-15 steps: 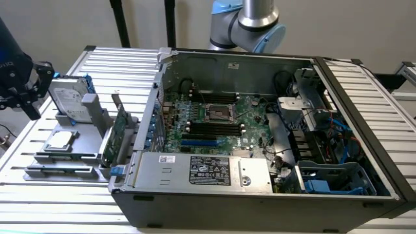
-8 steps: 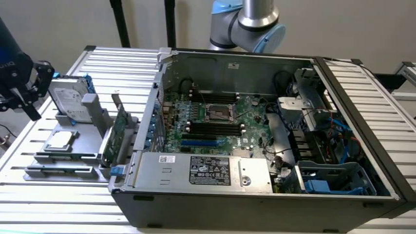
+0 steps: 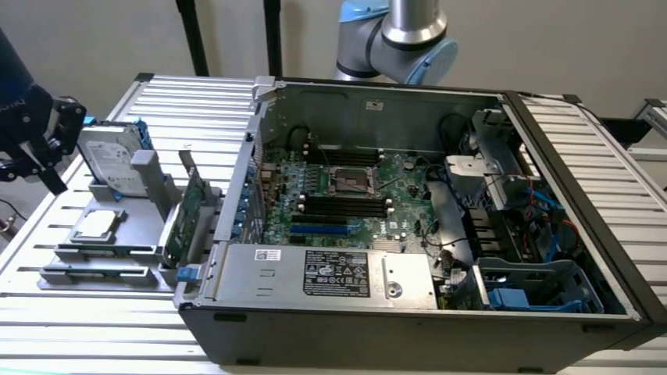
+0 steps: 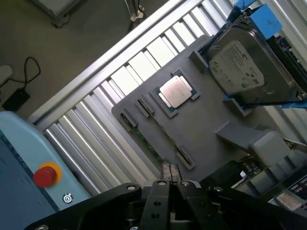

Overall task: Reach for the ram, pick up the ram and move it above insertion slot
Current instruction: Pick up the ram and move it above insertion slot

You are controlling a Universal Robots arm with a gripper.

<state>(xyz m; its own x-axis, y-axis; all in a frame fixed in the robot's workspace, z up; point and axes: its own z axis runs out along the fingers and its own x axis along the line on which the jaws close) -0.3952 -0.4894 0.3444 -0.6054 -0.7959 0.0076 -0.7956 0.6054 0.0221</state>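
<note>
The ram (image 3: 105, 251) (image 4: 146, 140) lies on its long edge between two clips along the front rim of a grey fixture (image 3: 156, 195) (image 4: 211, 148). The fixture sits on the ribbed bench (image 3: 105, 344), to the exterior view's left of the open computer case (image 3: 417, 312). On the same fixture are a square processor chip (image 3: 94, 226) (image 4: 175, 92), a silver hard drive (image 3: 108, 156) (image 4: 244, 67) and an upright green expansion card (image 3: 187, 219). The gripper (image 3: 50, 178) (image 4: 169, 172) hangs in the air above the fixture. It is vertical, with its tips aimed down toward the fixture and clear of the ram. The jaws are pressed together with nothing between them. A silver arm link (image 3: 411, 31) with pale-blue joint caps rises behind the case. Inside the case, the insertion slot (image 3: 344, 207) is one of several parallel black sockets beside the processor socket, well apart from the gripper.
</note>
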